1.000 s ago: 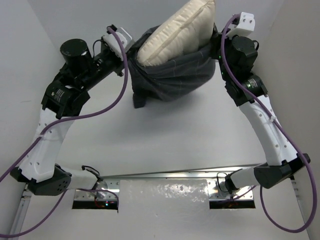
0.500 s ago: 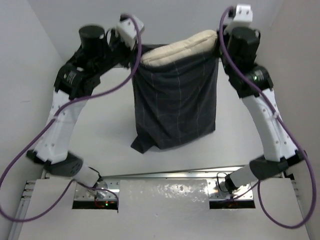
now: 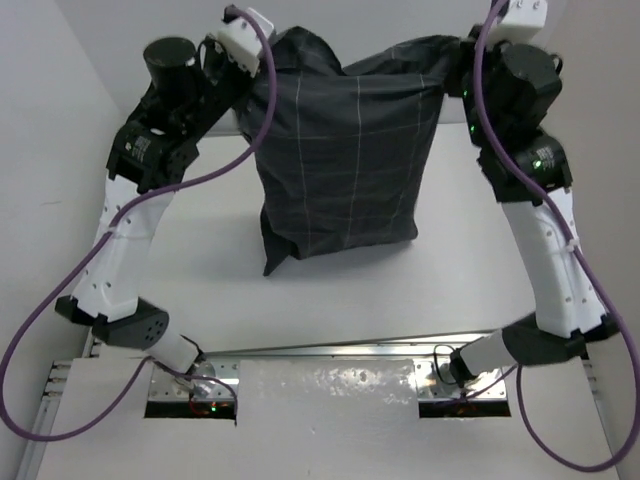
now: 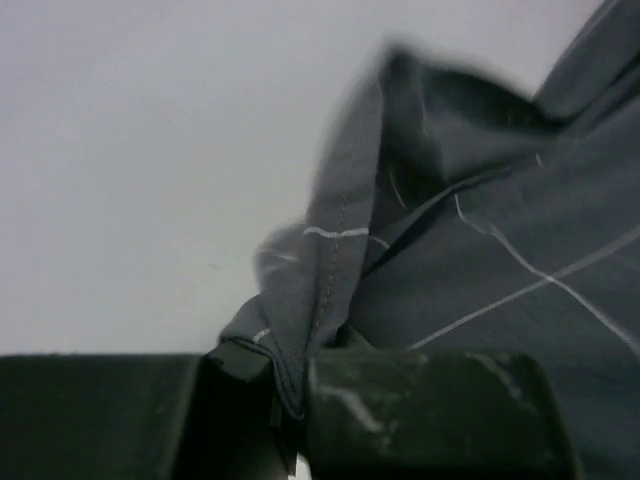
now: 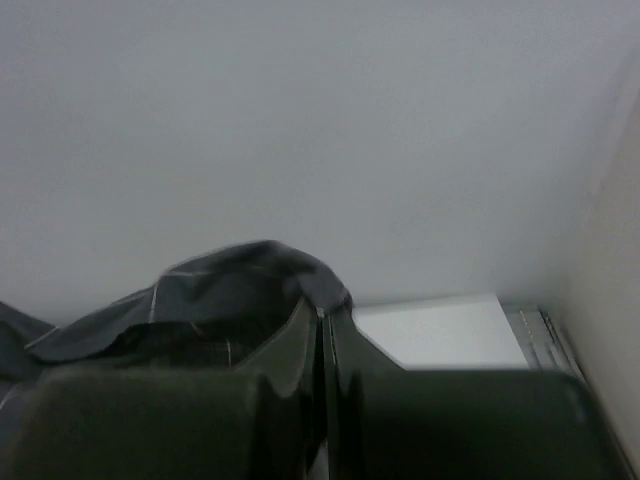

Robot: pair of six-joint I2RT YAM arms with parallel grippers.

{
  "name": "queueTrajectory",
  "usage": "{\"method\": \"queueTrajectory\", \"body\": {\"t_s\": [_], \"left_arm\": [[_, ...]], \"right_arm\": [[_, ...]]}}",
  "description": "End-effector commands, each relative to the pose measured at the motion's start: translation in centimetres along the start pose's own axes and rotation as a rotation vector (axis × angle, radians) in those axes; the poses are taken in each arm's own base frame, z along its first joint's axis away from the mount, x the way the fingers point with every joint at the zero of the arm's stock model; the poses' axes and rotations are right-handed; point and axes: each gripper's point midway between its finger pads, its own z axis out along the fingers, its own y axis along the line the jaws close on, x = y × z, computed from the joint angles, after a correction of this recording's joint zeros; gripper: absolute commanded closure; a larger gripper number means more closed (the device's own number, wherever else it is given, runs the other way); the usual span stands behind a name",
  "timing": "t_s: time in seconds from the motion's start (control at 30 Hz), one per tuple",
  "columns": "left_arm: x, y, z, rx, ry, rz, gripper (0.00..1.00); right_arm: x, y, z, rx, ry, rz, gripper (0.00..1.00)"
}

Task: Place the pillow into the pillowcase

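Observation:
The dark charcoal pillowcase (image 3: 345, 150) with thin light check lines hangs upright between my two arms, lifted high, its lower edge near the table. It bulges as if filled. The pillow is hidden; no cream fabric shows in any view. My left gripper (image 3: 262, 62) is shut on the pillowcase's top left corner; in the left wrist view a hem fold (image 4: 325, 300) is pinched between the jaws (image 4: 295, 400). My right gripper (image 3: 462, 62) is shut on the top right corner; its wrist view shows cloth (image 5: 240, 290) at the closed fingertips (image 5: 320, 315).
The white table (image 3: 330, 290) lies under the hanging case. White walls (image 3: 60, 110) enclose the left, right and back. A metal rail (image 3: 330, 350) with both arm bases runs along the near edge. Purple cables loop beside each arm.
My right arm rose higher with the case. The cream pillow top that stuck out of the opening has dropped out of sight inside the pillowcase.

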Motion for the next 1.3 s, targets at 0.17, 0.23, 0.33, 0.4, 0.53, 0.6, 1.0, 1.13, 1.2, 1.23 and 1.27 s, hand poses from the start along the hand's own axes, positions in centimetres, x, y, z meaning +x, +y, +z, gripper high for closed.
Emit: {"method": "queueTrajectory", "body": {"t_s": [0.17,0.23,0.33,0.4,0.53,0.6,1.0,1.13,1.2,1.23,1.27], "left_arm": [[1.2,4.4,-0.9,-0.223,-0.057,0.006,1.00],[-9.6,8.8,-4.9,-0.320,-0.331,0.094,1.00],[-12.8,10.3,-6.3,-0.350,-0.359,0.070,1.00],[0.1,7.0,-0.8,-0.243,-0.006,0.007,1.00],[-12.7,13.8,-7.4,-0.490,-0.403,0.115,1.00],[-17.0,16.0,-10.9,-0.602,-0.532,0.135,1.00],[-0.1,15.1,-3.3,-0.492,0.011,0.120,1.00],[-0.9,16.6,-2.5,-0.586,-0.088,0.186,1.00],[-6.7,19.4,-6.6,-0.683,-0.171,0.149,1.00],[-7.4,20.3,-6.5,-0.730,-0.200,0.143,1.00],[-7.4,20.9,-6.8,-0.762,-0.200,0.164,1.00]], "right_arm": [[0.0,-2.3,-0.1,0.107,-0.137,-0.011,1.00],[-12.0,-2.5,-3.1,0.069,-0.351,0.116,1.00],[-17.3,-1.8,-3.6,0.022,-0.423,0.175,1.00],[-1.5,-2.1,0.3,0.120,-0.064,0.000,1.00],[-15.4,-1.3,-2.1,0.028,-0.440,0.150,1.00],[-22.4,-2.6,-5.8,0.017,-0.612,0.260,1.00],[-3.6,-0.3,2.4,0.082,-0.108,0.060,1.00],[-14.6,0.0,-0.5,-0.004,-0.439,0.220,1.00],[-17.6,0.0,-0.7,-0.008,-0.526,0.250,1.00],[-16.9,0.4,-0.2,-0.014,-0.522,0.242,1.00],[-16.4,0.5,-0.1,-0.018,-0.520,0.250,1.00]]}}
